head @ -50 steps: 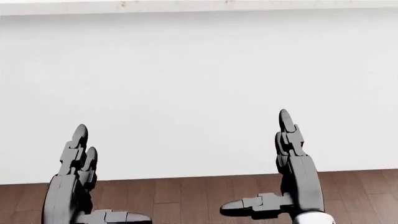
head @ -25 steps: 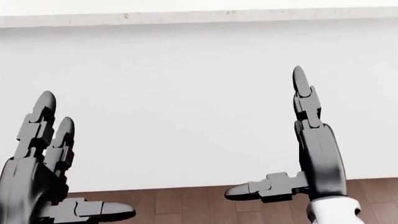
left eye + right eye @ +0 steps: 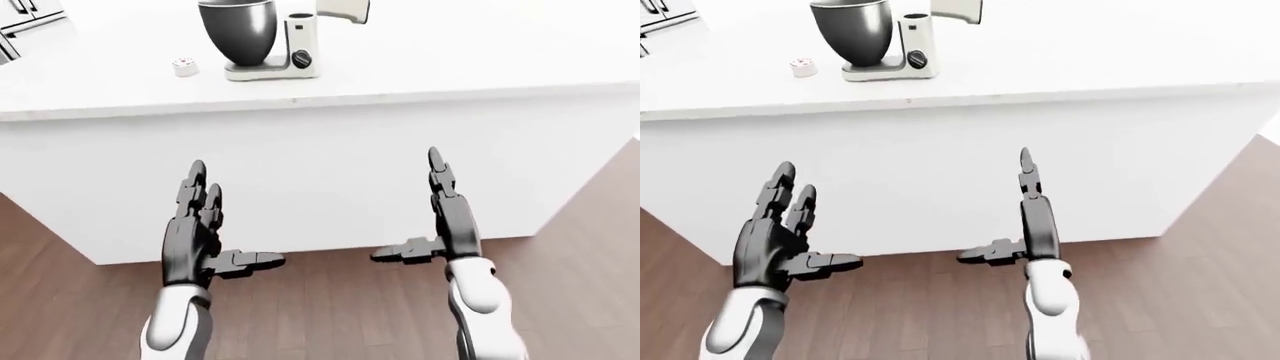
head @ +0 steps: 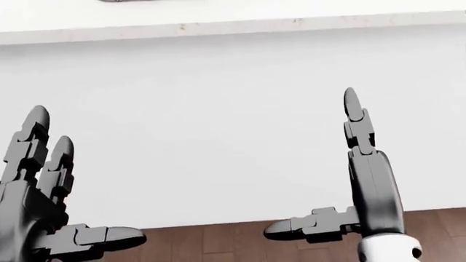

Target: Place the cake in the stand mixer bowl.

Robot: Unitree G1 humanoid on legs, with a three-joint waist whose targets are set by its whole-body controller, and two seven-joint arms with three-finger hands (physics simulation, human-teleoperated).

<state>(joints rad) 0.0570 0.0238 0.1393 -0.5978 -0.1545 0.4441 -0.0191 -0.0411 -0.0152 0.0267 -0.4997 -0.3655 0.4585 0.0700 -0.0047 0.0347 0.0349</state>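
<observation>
A white stand mixer (image 3: 290,49) with a dark metal bowl (image 3: 238,31) stands on the white island counter (image 3: 430,52) at the top left of the left-eye view. A small white cake (image 3: 185,67) sits on the counter just left of the bowl. My left hand (image 3: 215,225) and right hand (image 3: 425,214) are both open and empty, fingers pointing up, held in front of the island's white side wall, well below the counter top. In the head view the hands (image 4: 43,180) (image 4: 349,169), the wall, the counter edge and some floor show.
The island's white side (image 3: 330,172) fills the middle of the views. Brown wood floor (image 3: 330,315) lies below it. White cabinet fronts (image 3: 25,15) show at the top left corner. The island's right corner (image 3: 620,97) is at the right edge.
The head view has shifted: the counter edge sits lower in the picture. Both hands rose, then the right hand dropped slightly. Both hands stay open.
</observation>
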